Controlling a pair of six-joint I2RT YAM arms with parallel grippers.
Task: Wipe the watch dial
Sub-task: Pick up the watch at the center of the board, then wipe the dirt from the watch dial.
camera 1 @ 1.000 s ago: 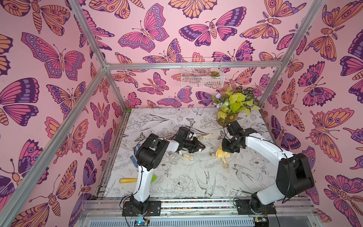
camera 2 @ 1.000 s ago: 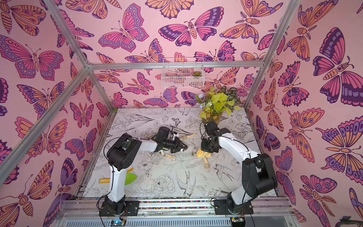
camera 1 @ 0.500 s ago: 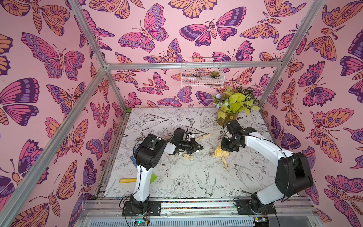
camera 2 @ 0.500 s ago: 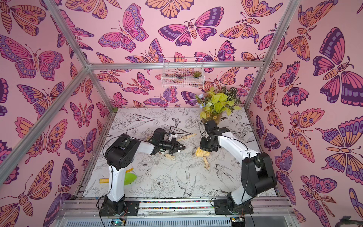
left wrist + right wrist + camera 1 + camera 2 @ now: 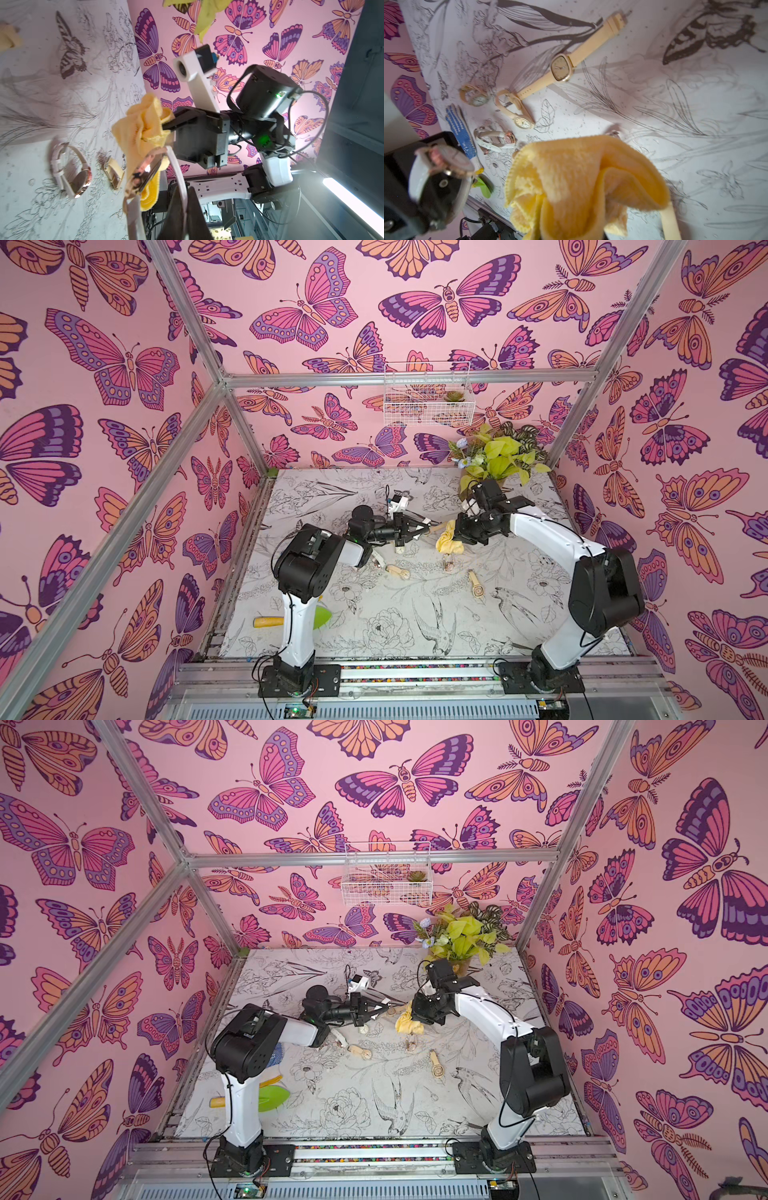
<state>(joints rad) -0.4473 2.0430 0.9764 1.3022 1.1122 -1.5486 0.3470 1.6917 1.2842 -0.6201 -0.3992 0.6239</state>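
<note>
My left gripper is shut on the pale strap of a watch, holding it in the air above the table. The watch's rose-gold dial shows nearly edge-on in the left wrist view, and the strap runs between the fingers. My right gripper is shut on a bunched yellow cloth, which hides its fingers in the right wrist view. The cloth hangs right next to the dial; whether they touch I cannot tell. In the right wrist view the watch sits beside the cloth.
Several other watches lie on the patterned table, among them a beige square one and one nearer the front. A blue-white glove, a green object and a yellow handle lie near the left arm. A plant stands at the back right.
The left gripper has risen with the watch. The right gripper has carried the cloth up and left, so the two now meet over the table's middle.
</note>
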